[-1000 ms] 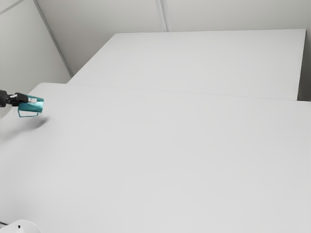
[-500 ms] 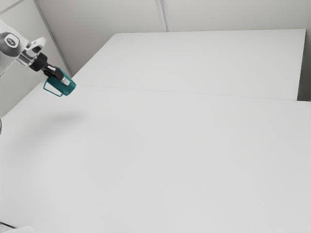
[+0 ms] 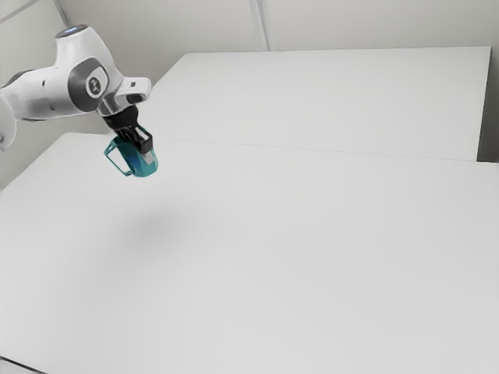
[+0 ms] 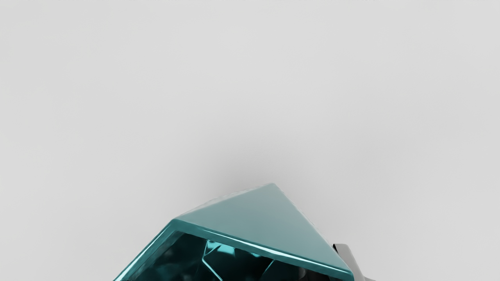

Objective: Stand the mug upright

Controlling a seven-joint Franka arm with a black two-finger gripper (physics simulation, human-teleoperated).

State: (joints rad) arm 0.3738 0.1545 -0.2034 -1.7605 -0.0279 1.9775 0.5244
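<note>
While the hand (image 3: 145, 148) grips the teal mug (image 3: 142, 167), a round emblem (image 3: 95, 86) sits above the hand.
Mug tilts less than before.

Indoors, kind of place unclear: pale walls (image 3: 374, 23), white table (image 3: 312, 265)

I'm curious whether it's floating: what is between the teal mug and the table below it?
Only open air: in the exterior view, the gripper holds the mug above the table, where a soft shadow falls.
</note>
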